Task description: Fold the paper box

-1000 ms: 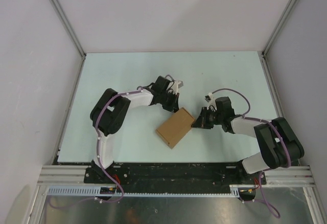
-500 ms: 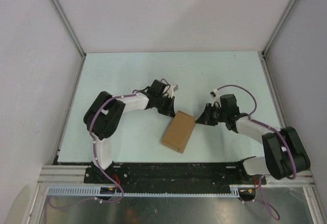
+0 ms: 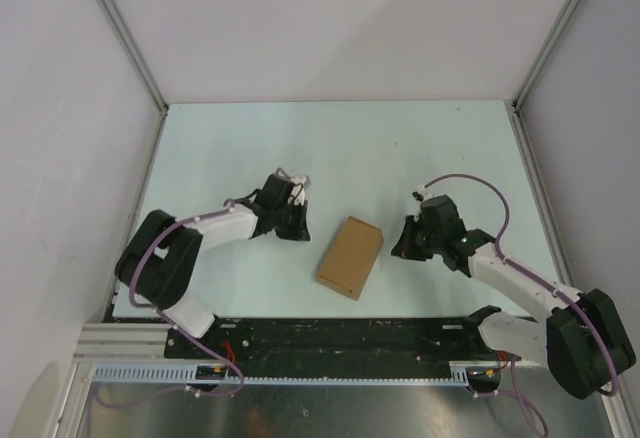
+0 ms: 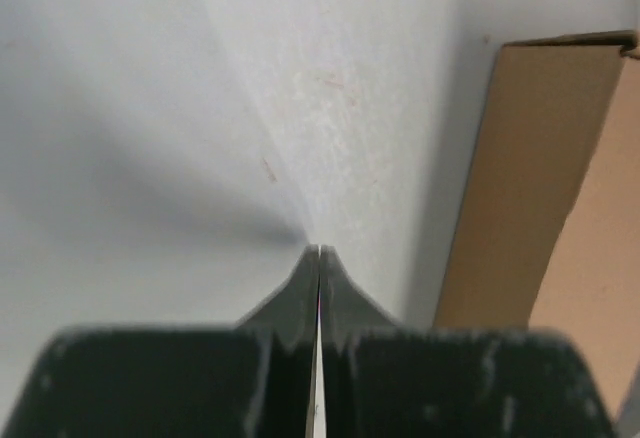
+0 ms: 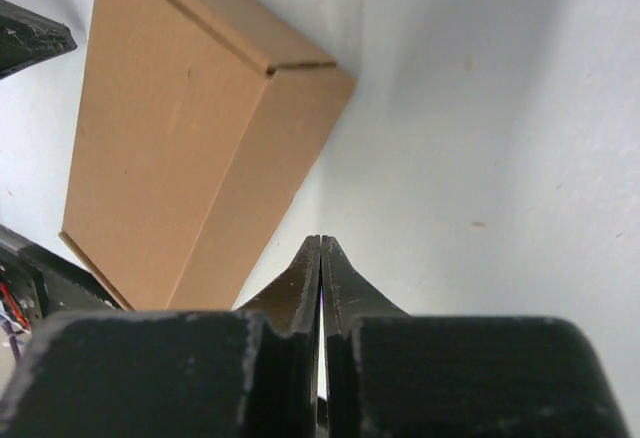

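My left hand (image 3: pixel 293 223) is positioned low over the pale surface (image 3: pixel 420 148). Its fingers are pressed fully together and grip nothing. To its right, the paper box (image 3: pixel 350 257) lies folded shut and flat on the surface, between both hands and touching neither. My right hand (image 3: pixel 403 242) sits just right of the box, fingers likewise fully closed and empty.

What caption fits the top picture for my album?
The paper box lies between the left end effector and right end effector, both shut.
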You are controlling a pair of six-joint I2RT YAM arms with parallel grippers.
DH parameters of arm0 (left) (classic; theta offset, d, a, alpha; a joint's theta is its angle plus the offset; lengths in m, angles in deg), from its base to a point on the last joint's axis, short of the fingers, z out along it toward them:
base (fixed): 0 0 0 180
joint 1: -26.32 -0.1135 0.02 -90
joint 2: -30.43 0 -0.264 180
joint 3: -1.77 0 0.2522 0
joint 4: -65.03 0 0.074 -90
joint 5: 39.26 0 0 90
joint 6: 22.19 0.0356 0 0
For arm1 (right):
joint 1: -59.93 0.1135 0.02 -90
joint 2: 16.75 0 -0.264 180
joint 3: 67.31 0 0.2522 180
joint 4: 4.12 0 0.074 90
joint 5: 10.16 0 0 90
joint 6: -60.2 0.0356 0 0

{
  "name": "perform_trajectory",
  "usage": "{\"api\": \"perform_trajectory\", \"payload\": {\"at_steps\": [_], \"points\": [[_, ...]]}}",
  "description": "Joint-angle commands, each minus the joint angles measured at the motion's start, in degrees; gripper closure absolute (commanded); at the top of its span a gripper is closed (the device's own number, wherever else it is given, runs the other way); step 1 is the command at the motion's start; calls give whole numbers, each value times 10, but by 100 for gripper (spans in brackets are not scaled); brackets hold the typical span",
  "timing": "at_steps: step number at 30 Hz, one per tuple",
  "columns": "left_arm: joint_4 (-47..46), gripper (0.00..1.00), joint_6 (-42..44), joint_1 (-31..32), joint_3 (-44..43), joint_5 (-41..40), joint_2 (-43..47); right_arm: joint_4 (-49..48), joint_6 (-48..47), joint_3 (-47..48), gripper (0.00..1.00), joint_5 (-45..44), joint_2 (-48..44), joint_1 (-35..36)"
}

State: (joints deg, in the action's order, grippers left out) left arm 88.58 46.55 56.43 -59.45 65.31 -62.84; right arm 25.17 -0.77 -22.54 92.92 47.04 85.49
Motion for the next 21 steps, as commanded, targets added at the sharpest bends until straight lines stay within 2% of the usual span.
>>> {"api": "perform_trajectory", "payload": {"at_steps": [1,3,9,16,21], "points": [[-23,100,-31,58,49,-26,49,45,81,6,100,-89,-25,80],[-29,100,-41,89,74,-32,61,48,107,-3,100,-112,-26,104],[-82,100,-99,118,152,-42,109,19,212,-62,100,-163,-61,166],[-150,100,-135,141,178,-24,103,-37,278,-82,100,-186,-8,233],[-152,100,-142,180,164,-26,82,-54,296,-79,100,-189,27,266]]}}
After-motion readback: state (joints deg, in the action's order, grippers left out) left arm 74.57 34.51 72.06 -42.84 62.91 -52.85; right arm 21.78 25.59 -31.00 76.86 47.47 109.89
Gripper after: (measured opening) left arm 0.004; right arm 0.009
